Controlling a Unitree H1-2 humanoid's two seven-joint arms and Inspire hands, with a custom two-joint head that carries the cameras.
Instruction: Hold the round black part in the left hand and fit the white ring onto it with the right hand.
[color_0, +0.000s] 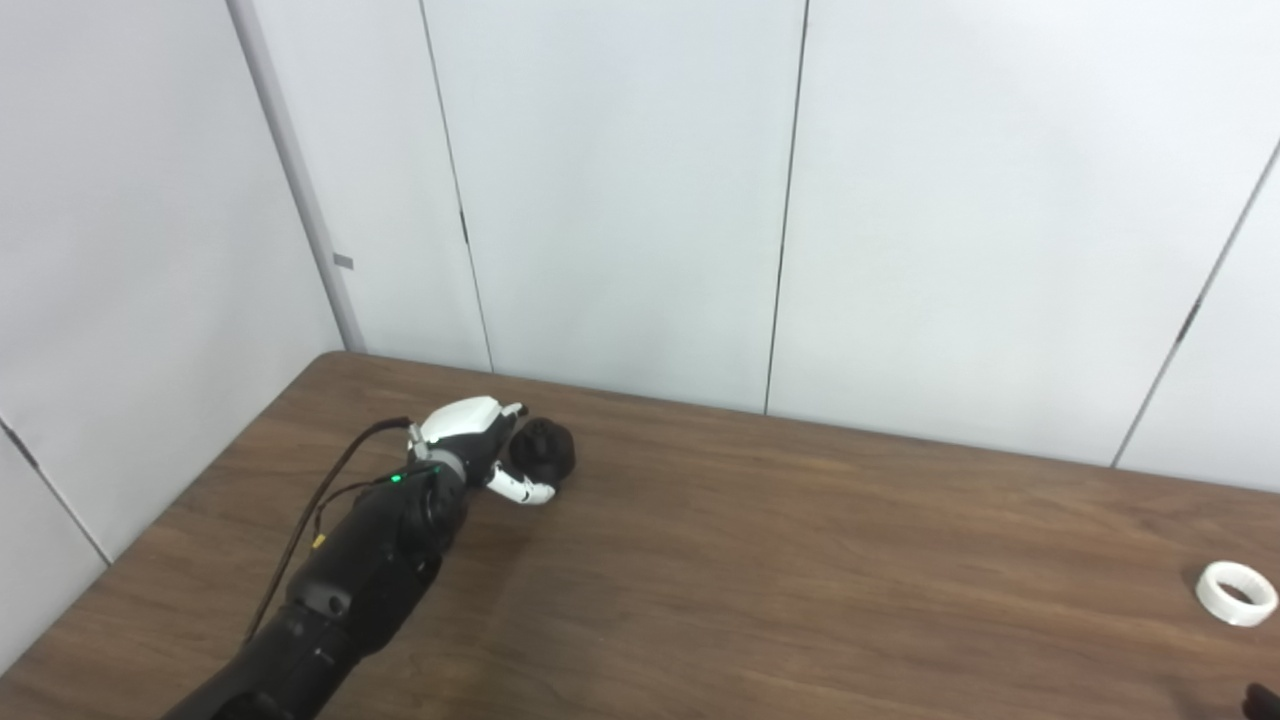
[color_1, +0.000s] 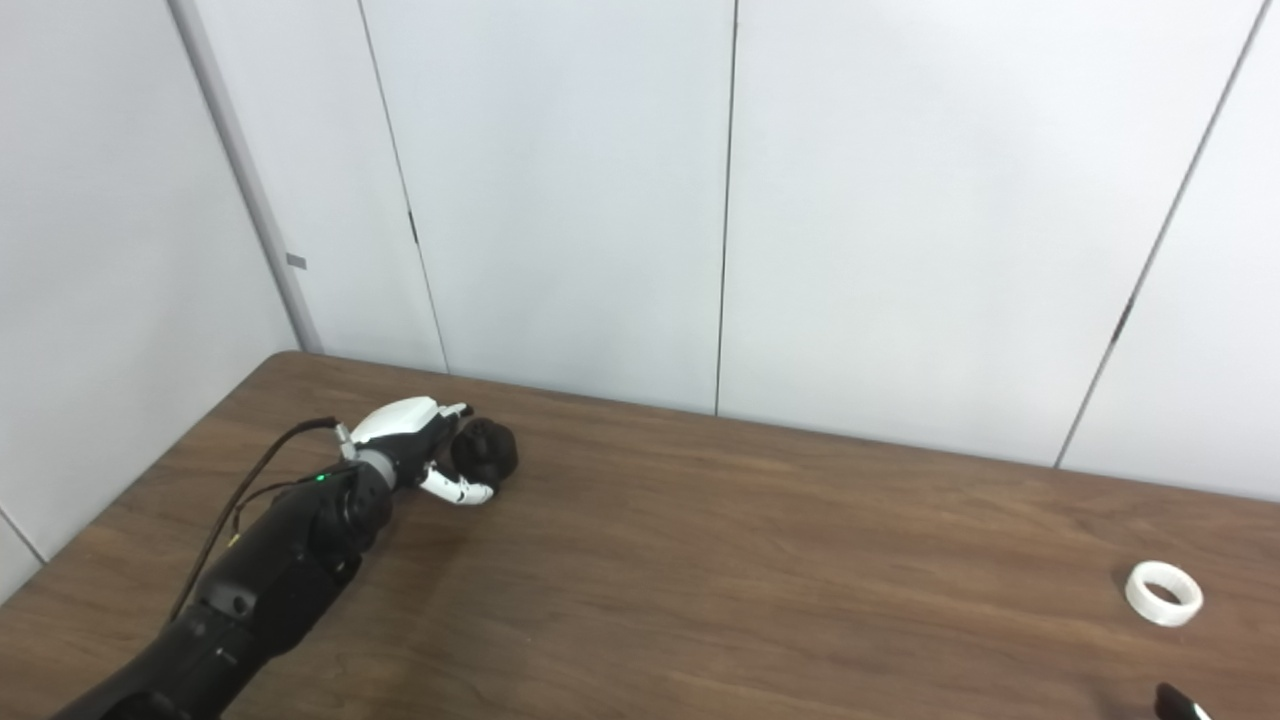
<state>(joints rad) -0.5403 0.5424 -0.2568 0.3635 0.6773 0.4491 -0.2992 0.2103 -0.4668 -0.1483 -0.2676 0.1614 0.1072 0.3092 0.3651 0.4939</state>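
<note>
The round black part (color_0: 545, 450) rests on the brown table (color_0: 800, 560) at the back left. My left hand (color_0: 480, 445) is wrapped around it, fingers along its far side and the white thumb along its near side. The white ring (color_0: 1237, 592) lies flat on the table at the far right, also visible as the ring (color_1: 1163, 592) in the right eye view. Only a dark tip of my right hand (color_1: 1178, 702) pokes in at the bottom right corner, just below the ring and not touching it. How its fingers stand is hidden.
White wall panels (color_0: 620, 200) rise right behind the table's far edge and along its left side. A black cable (color_0: 330, 480) runs along my left forearm. Bare wood lies between the black part and the ring.
</note>
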